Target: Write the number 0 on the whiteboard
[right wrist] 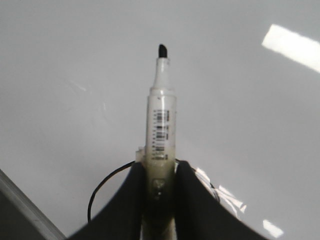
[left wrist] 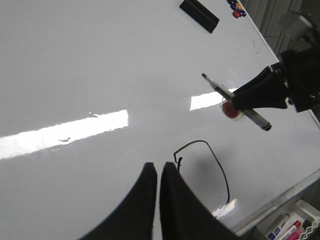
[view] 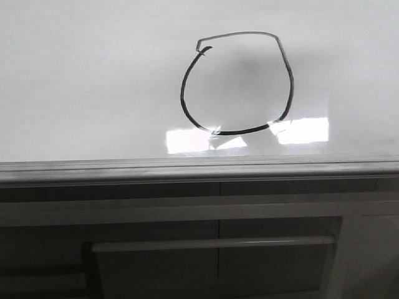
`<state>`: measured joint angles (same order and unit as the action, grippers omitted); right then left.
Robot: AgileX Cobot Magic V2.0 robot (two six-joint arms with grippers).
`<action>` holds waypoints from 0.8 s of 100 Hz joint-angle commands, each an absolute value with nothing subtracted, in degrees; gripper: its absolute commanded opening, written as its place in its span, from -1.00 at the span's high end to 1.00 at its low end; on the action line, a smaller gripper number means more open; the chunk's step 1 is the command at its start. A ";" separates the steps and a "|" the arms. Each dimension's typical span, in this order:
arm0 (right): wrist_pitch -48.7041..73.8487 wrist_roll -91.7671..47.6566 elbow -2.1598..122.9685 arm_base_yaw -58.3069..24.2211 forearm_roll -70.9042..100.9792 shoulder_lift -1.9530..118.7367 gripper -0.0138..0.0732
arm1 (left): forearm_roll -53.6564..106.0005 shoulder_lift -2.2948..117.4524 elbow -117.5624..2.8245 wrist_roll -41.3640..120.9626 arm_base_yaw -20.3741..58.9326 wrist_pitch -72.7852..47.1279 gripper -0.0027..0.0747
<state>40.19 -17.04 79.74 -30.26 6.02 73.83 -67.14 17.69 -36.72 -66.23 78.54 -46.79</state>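
A black hand-drawn number 0 [view: 237, 84] stands on the white whiteboard [view: 87, 81], with a flat top and a small tick at its upper left. The left wrist view shows part of the number 0 [left wrist: 220, 170] beside my left gripper [left wrist: 158, 166], whose fingers are shut with nothing between them. My right gripper [right wrist: 159, 165] is shut on a black-tipped marker [right wrist: 161, 125]; its tip is off the board, away from the loop [right wrist: 102, 187]. In the left wrist view the right gripper [left wrist: 235, 98] holds the marker [left wrist: 235, 102] above the whiteboard [left wrist: 100, 65].
A grey edge rail [view: 199, 168] runs below the board, with a dark cabinet and bar handle [view: 212, 244] under it. A black eraser [left wrist: 199, 15] and small magnets [left wrist: 236, 8] sit on the far part of the board. Spare markers [left wrist: 285, 230] lie in a tray.
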 commanded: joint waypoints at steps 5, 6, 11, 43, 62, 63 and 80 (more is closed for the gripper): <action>39.24 -17.48 81.76 -29.84 7.49 65.90 0.82 | -69.17 18.36 -37.88 -66.78 78.89 -39.21 0.98; 39.25 -17.48 81.68 -29.84 7.66 65.25 0.81 | -69.17 18.36 -37.88 -66.65 78.89 -38.77 0.98; 39.84 -17.48 81.13 -29.84 8.89 63.02 0.81 | -69.17 18.80 -37.88 -64.96 78.89 -35.41 0.98; 55.98 -25.14 76.24 -29.84 28.38 56.52 0.82 | -62.82 35.34 -39.39 -46.19 79.13 -23.03 0.14; 65.28 -25.14 75.48 -29.84 32.32 56.52 0.81 | -62.94 43.83 -45.02 -43.07 80.88 -23.08 -0.05; 65.70 -25.14 75.48 -29.84 32.63 56.52 0.81 | -62.94 44.02 -45.41 -42.70 81.14 -23.08 -0.04; 74.46 -24.66 75.48 -29.84 37.87 58.92 0.81 | -62.25 48.31 -50.58 -32.92 85.14 -30.86 0.01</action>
<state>71.25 -23.98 74.21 -30.26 32.77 57.98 -61.65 46.54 -46.21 -38.44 82.73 -27.67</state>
